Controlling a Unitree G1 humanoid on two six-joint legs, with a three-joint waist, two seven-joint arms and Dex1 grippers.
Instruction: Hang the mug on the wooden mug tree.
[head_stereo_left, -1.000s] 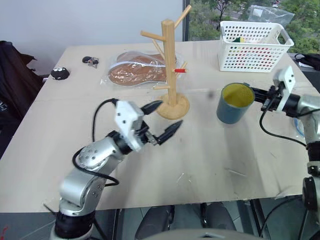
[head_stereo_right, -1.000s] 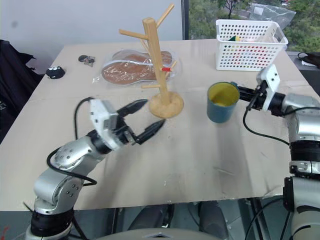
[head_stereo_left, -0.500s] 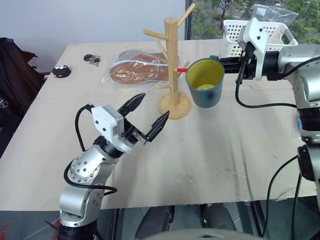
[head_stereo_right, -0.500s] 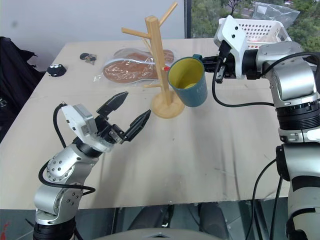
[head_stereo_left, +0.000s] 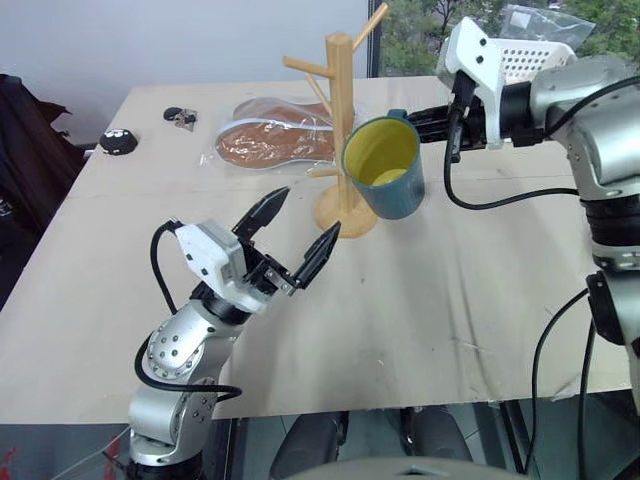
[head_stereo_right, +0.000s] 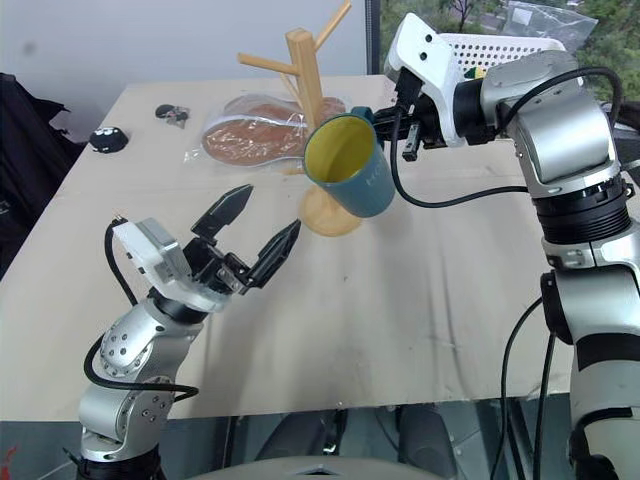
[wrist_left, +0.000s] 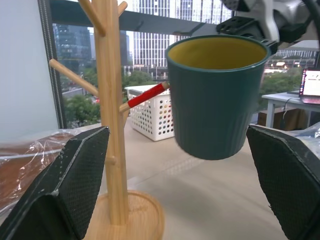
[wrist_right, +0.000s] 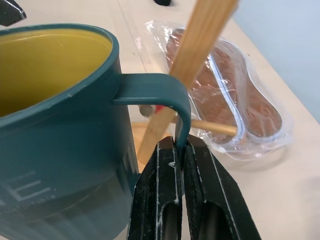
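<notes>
The teal mug (head_stereo_left: 385, 170) with its yellow inside hangs in the air, tilted, its mouth turned toward me, just right of the wooden mug tree (head_stereo_left: 343, 120). My right gripper (wrist_right: 179, 150) is shut on the lower part of the mug's loop handle. The mug's rim lies near the red-tipped peg (wrist_left: 147, 95); whether they touch I cannot tell. My left gripper (head_stereo_left: 307, 212) is held open in front of the tree's round base, lower than the mug, with nothing between its fingers (wrist_left: 75, 170).
A white perforated basket (head_stereo_left: 540, 60) stands at the back right of the table. A clear pack of brown insoles (head_stereo_left: 275, 140) lies behind the tree on the left. Keys (head_stereo_left: 180, 118) and a small black object (head_stereo_left: 118, 142) sit at the far left.
My right arm has lifted the mug off the table at the right and carried it left to the tree's side, tilting it. The left gripper stayed open in place, pointing slightly higher.
</notes>
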